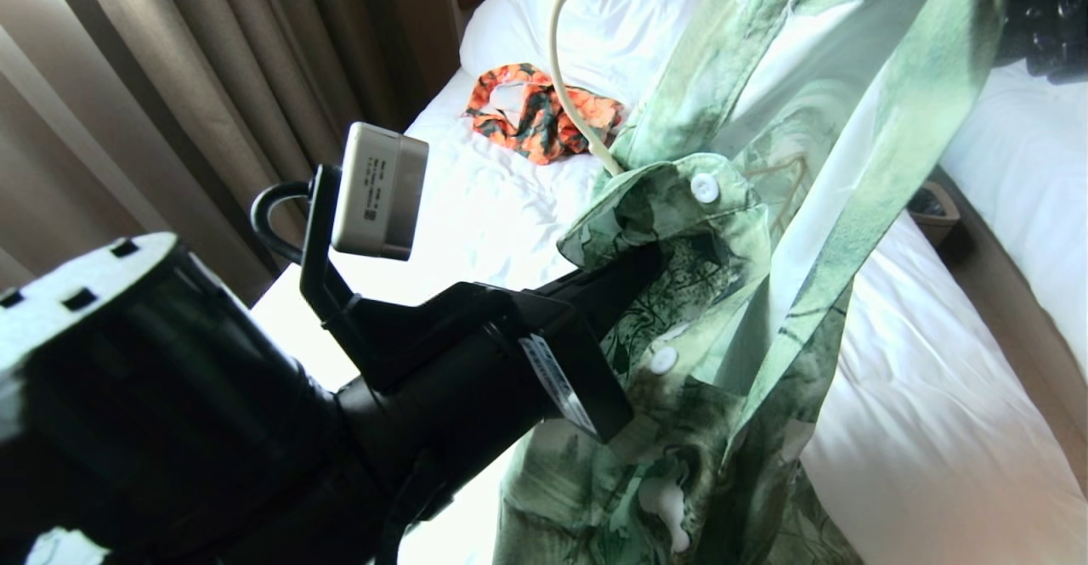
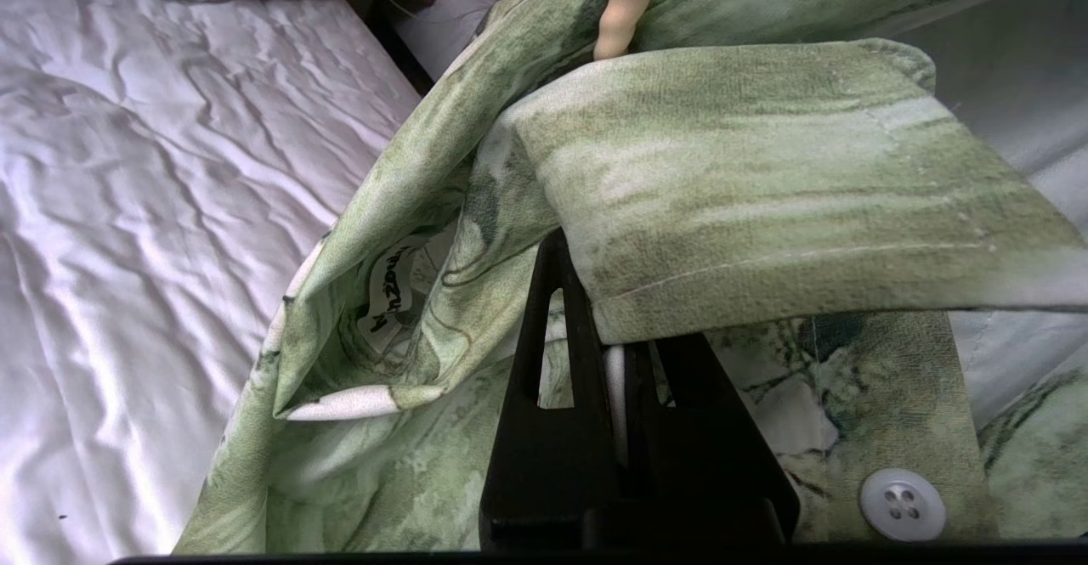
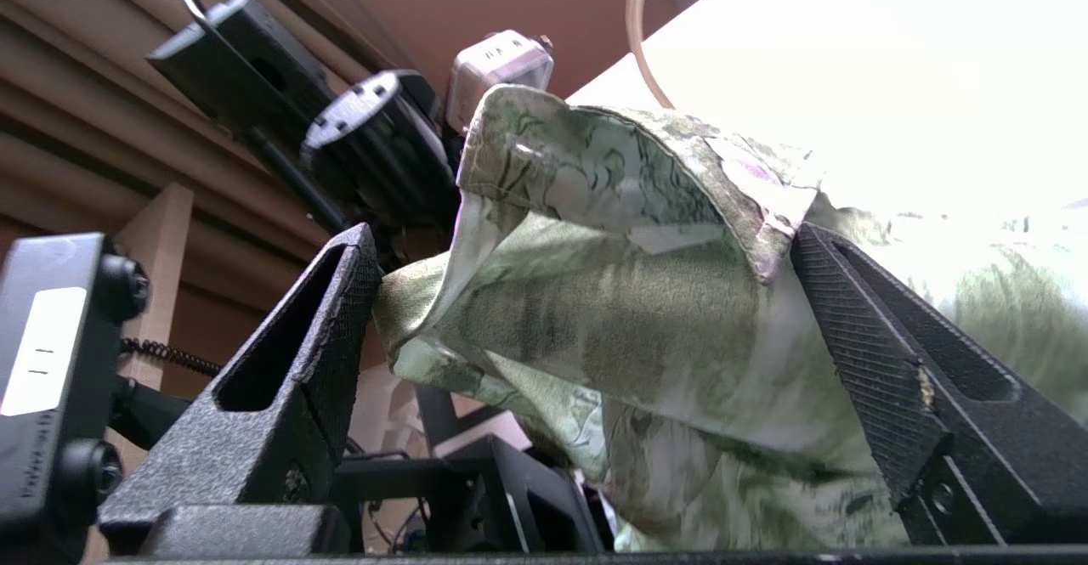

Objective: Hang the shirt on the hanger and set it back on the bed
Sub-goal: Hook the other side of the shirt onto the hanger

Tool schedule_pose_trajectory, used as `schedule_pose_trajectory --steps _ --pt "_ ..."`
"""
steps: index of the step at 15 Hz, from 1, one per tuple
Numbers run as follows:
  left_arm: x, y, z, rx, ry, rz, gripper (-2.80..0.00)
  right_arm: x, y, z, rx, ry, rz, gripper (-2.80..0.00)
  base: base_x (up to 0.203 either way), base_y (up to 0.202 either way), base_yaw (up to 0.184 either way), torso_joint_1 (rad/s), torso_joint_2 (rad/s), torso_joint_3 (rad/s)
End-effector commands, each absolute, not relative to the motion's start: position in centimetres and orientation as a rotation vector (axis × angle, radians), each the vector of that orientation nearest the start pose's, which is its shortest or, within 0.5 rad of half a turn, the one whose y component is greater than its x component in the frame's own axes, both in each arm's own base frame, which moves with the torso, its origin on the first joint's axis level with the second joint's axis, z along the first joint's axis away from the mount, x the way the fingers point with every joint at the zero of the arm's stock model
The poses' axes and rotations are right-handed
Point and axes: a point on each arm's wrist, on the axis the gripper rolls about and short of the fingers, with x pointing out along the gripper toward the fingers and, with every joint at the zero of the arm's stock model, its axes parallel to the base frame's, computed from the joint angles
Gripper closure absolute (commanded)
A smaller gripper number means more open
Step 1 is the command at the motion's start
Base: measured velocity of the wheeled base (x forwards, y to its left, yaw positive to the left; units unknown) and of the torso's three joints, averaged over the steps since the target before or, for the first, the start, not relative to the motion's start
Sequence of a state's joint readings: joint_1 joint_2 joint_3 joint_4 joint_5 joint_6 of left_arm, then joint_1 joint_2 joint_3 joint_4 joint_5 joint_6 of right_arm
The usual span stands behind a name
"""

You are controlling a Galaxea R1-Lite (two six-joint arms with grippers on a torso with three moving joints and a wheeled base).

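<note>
The left gripper (image 1: 633,272) is clamped on the shirt (image 1: 765,234) just under its collar, holding it up above the bed (image 1: 918,395). The right gripper (image 3: 586,310) stands wide, its fingers (image 3: 336,327) either side of a fold of the shirt's cloth. The hanger (image 1: 565,72) hook rises from the collar. Beyond the shirt, an orange garment (image 1: 544,115) lies on the bed.

Left gripper (image 2: 627,353): black fingers pressed together, tips tucked under the folded collar, clamped on fabric.
Shirt (image 2: 748,183): light green with darker print, draped around the gripper; neck label visible inside.
Button (image 2: 902,505): white, four holes, on the placket beside the gripper.
Hanger (image 2: 625,8): cream stem poking out above the collar.
Bed (image 2: 153,174): wrinkled white sheet beyond the shirt.
</note>
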State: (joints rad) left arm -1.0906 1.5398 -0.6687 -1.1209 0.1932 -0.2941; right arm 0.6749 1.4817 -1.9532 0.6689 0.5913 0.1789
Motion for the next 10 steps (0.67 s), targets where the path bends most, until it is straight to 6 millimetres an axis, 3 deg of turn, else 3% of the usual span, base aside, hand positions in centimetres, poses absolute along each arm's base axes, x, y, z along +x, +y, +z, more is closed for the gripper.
schedule_pose_trajectory --steps 1,7,10 --pt "12.40 -22.87 24.02 -0.433 -0.078 -0.919 0.00 14.35 13.41 43.12 0.166 0.282 1.265 -2.80 0.000 0.000 0.000 0.000 0.00 0.000" --pt "12.14 -22.78 24.14 -0.437 -0.080 -0.924 0.00 14.01 14.01 43.85 0.192 0.226 1.300 -2.80 0.000 0.000 0.000 0.000 0.00 0.000" --pt "12.09 -22.68 24.26 -0.435 -0.086 -0.924 0.00 13.87 13.34 43.16 0.138 0.271 1.163 -2.80 0.000 0.000 0.000 0.000 0.00 0.000"
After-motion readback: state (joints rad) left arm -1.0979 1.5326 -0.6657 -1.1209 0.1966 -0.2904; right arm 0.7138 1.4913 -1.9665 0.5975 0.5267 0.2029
